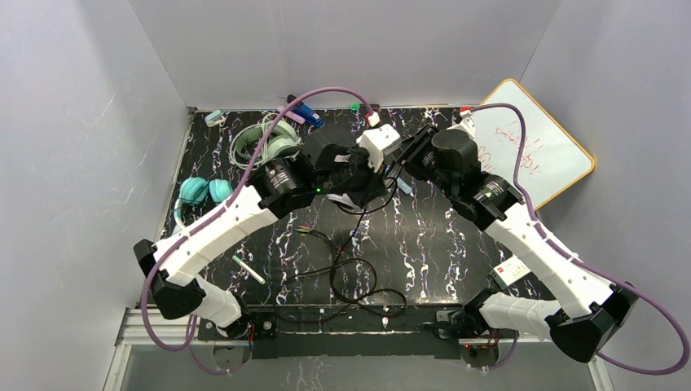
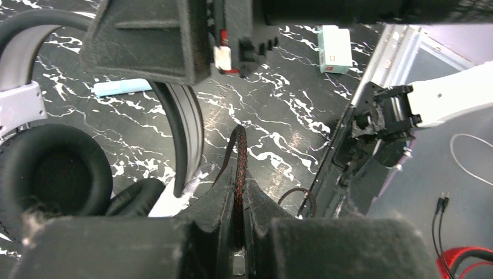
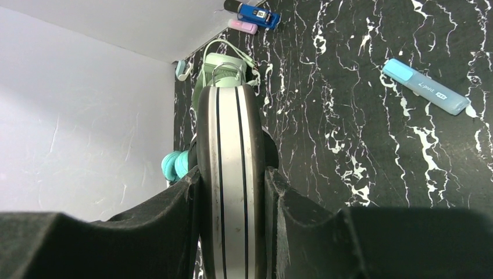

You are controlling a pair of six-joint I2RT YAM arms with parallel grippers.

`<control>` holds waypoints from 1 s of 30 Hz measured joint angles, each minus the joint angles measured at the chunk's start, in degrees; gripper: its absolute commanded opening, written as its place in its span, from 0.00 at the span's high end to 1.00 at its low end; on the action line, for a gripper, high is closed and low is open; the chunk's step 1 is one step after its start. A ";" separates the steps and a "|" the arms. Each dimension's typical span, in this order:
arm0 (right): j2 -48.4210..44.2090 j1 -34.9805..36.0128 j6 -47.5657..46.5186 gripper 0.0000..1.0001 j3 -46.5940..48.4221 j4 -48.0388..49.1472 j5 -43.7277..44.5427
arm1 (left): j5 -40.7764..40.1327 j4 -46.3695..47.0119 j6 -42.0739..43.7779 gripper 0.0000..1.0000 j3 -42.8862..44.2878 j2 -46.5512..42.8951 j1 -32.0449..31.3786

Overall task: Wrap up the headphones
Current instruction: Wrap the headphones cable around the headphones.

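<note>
The black-and-white headphones (image 1: 341, 169) are held between both arms at the table's middle. My right gripper (image 3: 231, 180) is shut on their grey-and-black headband (image 3: 228, 133). My left gripper (image 2: 238, 195) is shut on their thin black-and-red braided cable (image 2: 239, 154), beside an ear cup (image 2: 55, 174). The rest of the cable (image 1: 352, 273) lies in loose loops toward the near edge. The mint-green headphones (image 1: 273, 138) lie at the back left with their pale cable. The teal headphones (image 1: 204, 191) lie at the left edge.
A light blue highlighter (image 3: 424, 87) lies right of the held headset. A blue item (image 3: 258, 14) and a pink one (image 3: 242, 26) sit at the back wall. A whiteboard (image 1: 530, 151) leans at back right. A white pen (image 1: 248, 269) and a small box (image 1: 512, 271) lie near the front.
</note>
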 measured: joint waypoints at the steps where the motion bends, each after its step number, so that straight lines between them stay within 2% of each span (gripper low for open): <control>1: -0.02 0.00 0.04 0.87 0.00 -0.02 -0.15 | -0.46 -0.09 0.15 0.97 0.24 0.44 0.00; 9: -3.50 0.00 0.79 0.87 -0.52 -0.61 -2.45 | -10.36 -4.07 0.79 0.97 4.28 2.45 2.54; 17: -7.48 0.00 1.07 0.88 -1.75 -2.10 -2.91 | -13.27 -6.71 1.11 0.96 4.74 1.90 6.58; 22: -7.52 0.00 1.18 0.91 -1.84 -3.63 -3.85 | -14.01 -8.28 1.90 0.90 4.35 0.35 7.39; 30: -9.40 0.00 0.92 0.94 -2.84 -5.31 -8.11 | -19.71 -9.66 5.31 0.73 2.69 -1.40 7.76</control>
